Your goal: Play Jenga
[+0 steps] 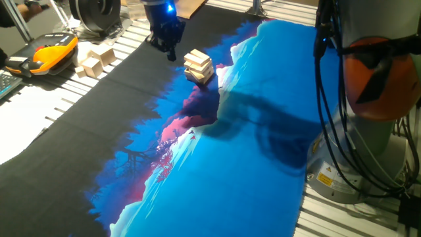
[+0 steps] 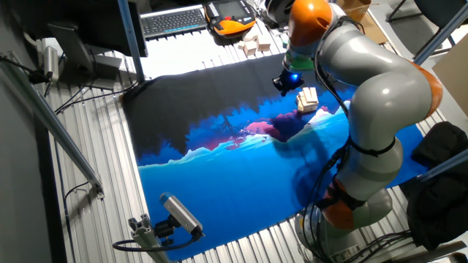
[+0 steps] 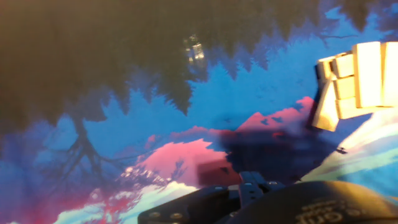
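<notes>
Whether my jaws stand open or closed I cannot tell; my gripper [image 1: 167, 41] hangs just beside the Jenga tower [image 1: 198, 67], apart from it, over the black part of the printed mat [image 1: 263, 164]. The tower stands upright on that mat's mountain picture, its layers laid crosswise. The yellow label on my base [image 1: 324, 178] is too small to read.

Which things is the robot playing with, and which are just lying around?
For the game:
- Jenga tower, standing on the picture mat
- gripper, just beside the tower, not touching it

Just lying around:
- chunky wooden blocks, off at the mat's edge
- orange handheld controller
- keyboard
- picture mat, the cloth under it all
</notes>
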Robot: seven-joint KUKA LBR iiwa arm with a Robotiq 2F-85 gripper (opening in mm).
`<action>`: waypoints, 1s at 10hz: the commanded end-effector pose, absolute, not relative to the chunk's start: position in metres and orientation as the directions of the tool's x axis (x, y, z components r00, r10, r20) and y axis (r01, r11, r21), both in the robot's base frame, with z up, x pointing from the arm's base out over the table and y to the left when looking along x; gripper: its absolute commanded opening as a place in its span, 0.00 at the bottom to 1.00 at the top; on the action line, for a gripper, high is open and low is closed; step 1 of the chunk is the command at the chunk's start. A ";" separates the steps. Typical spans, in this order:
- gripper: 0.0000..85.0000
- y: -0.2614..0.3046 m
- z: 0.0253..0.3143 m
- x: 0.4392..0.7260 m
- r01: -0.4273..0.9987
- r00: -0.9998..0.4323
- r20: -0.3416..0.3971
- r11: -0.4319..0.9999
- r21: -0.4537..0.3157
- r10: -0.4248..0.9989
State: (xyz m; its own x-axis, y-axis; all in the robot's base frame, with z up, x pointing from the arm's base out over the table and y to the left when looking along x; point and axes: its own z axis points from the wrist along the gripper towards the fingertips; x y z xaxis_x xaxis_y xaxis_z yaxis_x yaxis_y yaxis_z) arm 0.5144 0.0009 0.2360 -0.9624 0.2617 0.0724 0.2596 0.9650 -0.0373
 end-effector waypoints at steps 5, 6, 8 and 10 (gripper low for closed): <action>0.00 0.001 0.236 0.514 0.271 -0.961 0.021 0.952 -0.143 0.276; 0.00 0.001 0.236 0.514 0.271 -0.961 0.024 0.954 -0.126 0.276; 0.00 0.001 0.236 0.514 0.240 -0.970 0.012 0.961 -0.139 0.244; 0.00 -0.004 0.233 0.516 0.250 -0.967 0.022 0.960 -0.123 0.254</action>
